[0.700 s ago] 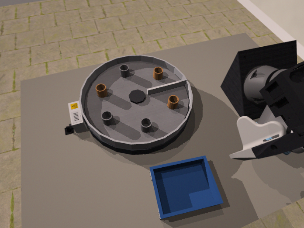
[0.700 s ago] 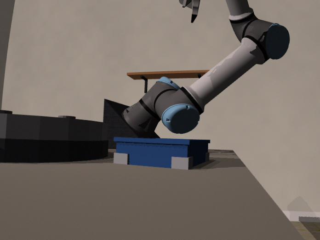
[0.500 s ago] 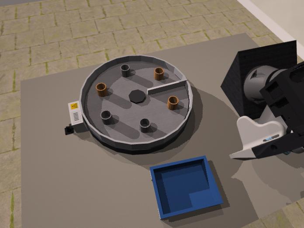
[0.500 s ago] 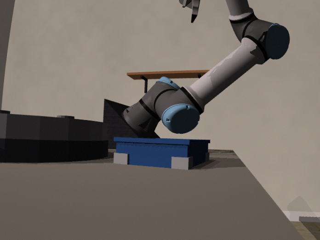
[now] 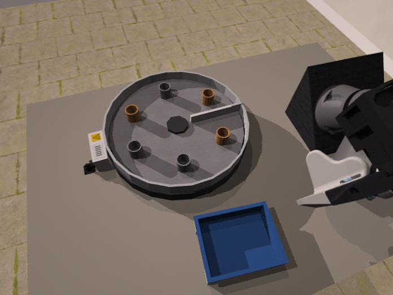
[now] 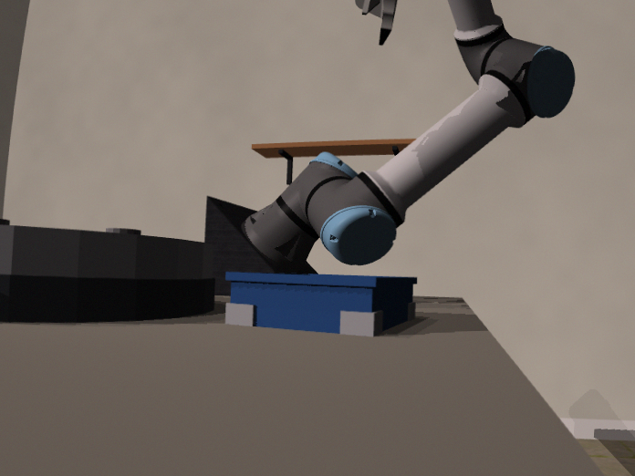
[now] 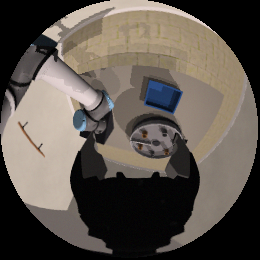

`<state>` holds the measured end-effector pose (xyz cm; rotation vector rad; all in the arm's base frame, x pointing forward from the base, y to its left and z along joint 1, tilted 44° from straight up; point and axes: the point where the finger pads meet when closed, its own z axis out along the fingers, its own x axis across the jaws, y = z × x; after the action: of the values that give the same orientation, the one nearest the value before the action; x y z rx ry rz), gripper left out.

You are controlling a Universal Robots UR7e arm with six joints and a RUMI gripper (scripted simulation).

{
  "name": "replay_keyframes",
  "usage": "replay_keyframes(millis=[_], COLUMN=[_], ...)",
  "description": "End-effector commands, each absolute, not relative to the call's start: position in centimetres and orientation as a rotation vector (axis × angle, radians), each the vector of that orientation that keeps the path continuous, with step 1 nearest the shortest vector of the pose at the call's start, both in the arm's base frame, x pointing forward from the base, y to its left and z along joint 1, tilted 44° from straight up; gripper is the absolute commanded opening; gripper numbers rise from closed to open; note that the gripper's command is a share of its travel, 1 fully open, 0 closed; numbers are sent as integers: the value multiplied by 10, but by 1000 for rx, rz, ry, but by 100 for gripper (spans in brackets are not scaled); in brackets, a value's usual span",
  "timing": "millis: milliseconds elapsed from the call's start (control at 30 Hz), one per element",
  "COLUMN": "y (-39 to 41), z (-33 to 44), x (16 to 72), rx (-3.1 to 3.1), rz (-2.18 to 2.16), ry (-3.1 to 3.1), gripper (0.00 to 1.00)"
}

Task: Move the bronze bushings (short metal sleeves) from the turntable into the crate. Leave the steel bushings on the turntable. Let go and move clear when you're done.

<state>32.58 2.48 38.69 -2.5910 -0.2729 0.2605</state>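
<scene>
In the top view, three bronze bushings stand upright with three steel ones on the turntable (image 5: 149, 126) (image 7: 153, 131) at upper centre, the blue crate (image 5: 279, 250) (image 6: 312, 307) (image 7: 163, 95) sits at lower right, and the gripper (image 7: 135, 132) has its jaws spread wide, grasping nothing.
</scene>
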Motion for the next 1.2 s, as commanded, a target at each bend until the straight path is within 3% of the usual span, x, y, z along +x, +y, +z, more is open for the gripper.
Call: replay_keyframes(millis=[0, 400, 500, 1167], y=[18, -61, -99, -174], z=[378, 276, 218, 30], x=[331, 376, 386, 363], rx=[-2586, -2547, -2510, -2329], rz=[266, 298, 314, 364], ry=[-244, 60, 222, 700], gripper=[100, 100, 100, 100])
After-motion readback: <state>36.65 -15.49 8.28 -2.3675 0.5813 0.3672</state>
